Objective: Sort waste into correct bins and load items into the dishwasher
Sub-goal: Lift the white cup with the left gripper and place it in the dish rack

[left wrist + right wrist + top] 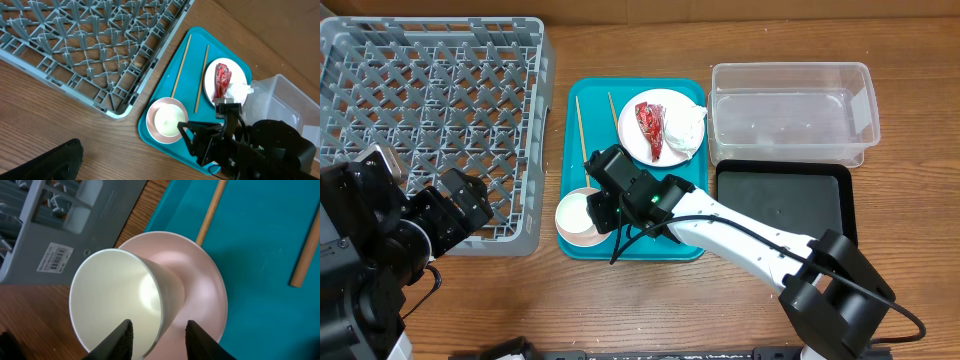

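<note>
Black fingertips (121,340) of the right gripper (159,341) stand apart, moderately wide, holding nothing. Between them lies the near rim of a cream-white cup-shaped vessel (115,295); one finger sits over the cup's mouth and the other outside its wall, though whether either touches it cannot be told. The cup stands inside a small pale pink bowl (200,280), directly under the gripper. The bowl rests on the near left corner of a flat teal plastic tray (260,255). Just beyond the gripper, two thin wooden chopsticks (581,130) lie apart from each other on the same tray.

Farther ahead and to the gripper's right, a round white-pink plate (670,100) carries a red crinkled food wrapper (650,128) and a crumpled white paper napkin (687,125) side by side. Well to the right, off the tray, a clear rectangular plastic tub (790,70) sits behind a shallow black rectangular tray (780,205).

Left of the gripper, just beside the teal tray, stands the large grey lattice dish rack (430,100). The left gripper (460,195) hangs over the rack's near edge; it is fully open.
</note>
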Action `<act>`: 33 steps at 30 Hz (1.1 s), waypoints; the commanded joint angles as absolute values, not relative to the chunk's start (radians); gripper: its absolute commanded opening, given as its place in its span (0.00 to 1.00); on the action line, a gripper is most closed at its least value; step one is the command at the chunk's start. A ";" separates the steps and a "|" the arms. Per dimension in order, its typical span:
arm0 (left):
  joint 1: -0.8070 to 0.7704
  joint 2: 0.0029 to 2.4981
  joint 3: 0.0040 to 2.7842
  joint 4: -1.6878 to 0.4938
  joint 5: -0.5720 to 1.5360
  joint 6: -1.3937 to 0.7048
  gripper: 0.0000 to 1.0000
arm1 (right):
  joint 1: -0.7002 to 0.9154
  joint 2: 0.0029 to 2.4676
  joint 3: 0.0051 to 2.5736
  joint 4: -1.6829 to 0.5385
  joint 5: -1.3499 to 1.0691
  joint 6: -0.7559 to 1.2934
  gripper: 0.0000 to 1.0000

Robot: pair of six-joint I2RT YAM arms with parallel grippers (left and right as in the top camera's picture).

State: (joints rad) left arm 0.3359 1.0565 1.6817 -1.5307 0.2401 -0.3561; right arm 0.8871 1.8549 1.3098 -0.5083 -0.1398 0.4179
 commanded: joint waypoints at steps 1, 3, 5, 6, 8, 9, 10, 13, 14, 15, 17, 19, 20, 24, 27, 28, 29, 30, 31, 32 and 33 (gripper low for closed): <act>0.340 1.058 1.684 -1.530 0.256 -0.328 1.00 | 0.888 1.878 1.328 -0.498 -0.092 0.416 0.36; 0.340 1.060 1.684 -1.530 0.256 -0.328 1.00 | 0.888 1.892 1.328 -0.495 -0.100 0.420 0.36; 0.340 1.060 1.684 -1.530 0.256 -0.328 1.00 | 0.888 1.908 1.328 -0.491 -0.118 0.420 0.33; 0.340 1.060 1.684 -1.529 0.255 -0.328 1.00 | 0.888 1.913 1.328 -0.491 -0.125 0.420 0.29; 0.340 1.060 1.684 -1.529 0.255 -0.328 1.00 | 0.888 1.916 1.329 -0.496 -0.144 0.420 0.12; 0.340 1.060 1.684 -1.530 0.255 -0.327 1.00 | 0.888 1.912 1.332 -0.500 -0.160 0.420 0.08; 0.340 1.060 1.684 -1.530 0.255 -0.320 1.00 | 0.888 1.906 1.337 -0.503 -0.171 0.420 0.06; 0.340 1.062 1.684 -1.529 0.256 -0.310 1.00 | 0.882 1.874 1.354 -0.522 -0.174 0.420 0.04; 0.340 1.066 1.684 -1.529 0.257 -0.310 1.00 | 0.878 1.861 1.364 -0.539 -0.175 0.420 0.04; 0.340 1.066 1.684 -1.529 0.272 -0.309 1.00 | 0.870 1.842 1.377 -0.568 -0.174 0.419 0.04; 0.340 1.076 1.684 -1.514 0.381 -0.239 1.00 | 0.844 1.796 1.403 -0.632 -0.176 0.420 0.04; 0.340 1.095 1.684 -1.487 0.543 -0.154 1.00 | 0.813 1.742 1.422 -0.683 -0.187 0.419 0.04; 0.340 1.108 1.684 -1.476 0.609 -0.126 1.00 | 0.793 1.710 1.429 -0.703 -0.197 0.419 0.04; 0.340 1.206 1.684 -1.465 0.864 -0.001 1.00 | 0.690 1.565 1.435 -0.737 -0.296 0.419 0.04; 0.340 1.305 1.684 -1.543 1.140 0.200 1.00 | 0.597 1.454 1.435 -0.738 -0.399 0.414 0.04; 0.339 1.333 1.684 -1.577 1.204 0.260 1.00 | 0.569 1.425 1.435 -0.736 -0.438 0.411 0.04; 0.337 1.394 1.684 -1.666 1.300 0.385 1.00 | 0.511 1.370 1.435 -0.727 -0.564 0.367 0.04; 0.334 1.420 1.682 -1.690 1.325 0.427 0.98 | 0.482 1.346 1.435 -0.719 -0.641 0.347 0.04; 0.323 1.437 1.676 -1.690 1.327 0.421 0.96 | 0.454 1.327 1.435 -0.709 -0.719 0.329 0.04; 0.310 1.451 1.671 -1.690 1.338 0.419 0.97 | 0.430 1.312 1.435 -0.698 -0.790 0.308 0.04; 0.296 1.460 1.671 -1.690 1.353 0.420 0.98 | 0.411 1.302 1.435 -0.686 -0.850 0.297 0.04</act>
State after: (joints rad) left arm 0.3302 1.4242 1.6775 -1.6806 1.1366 0.2474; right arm 0.4782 1.3487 1.4181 -0.7136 -0.5274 0.3763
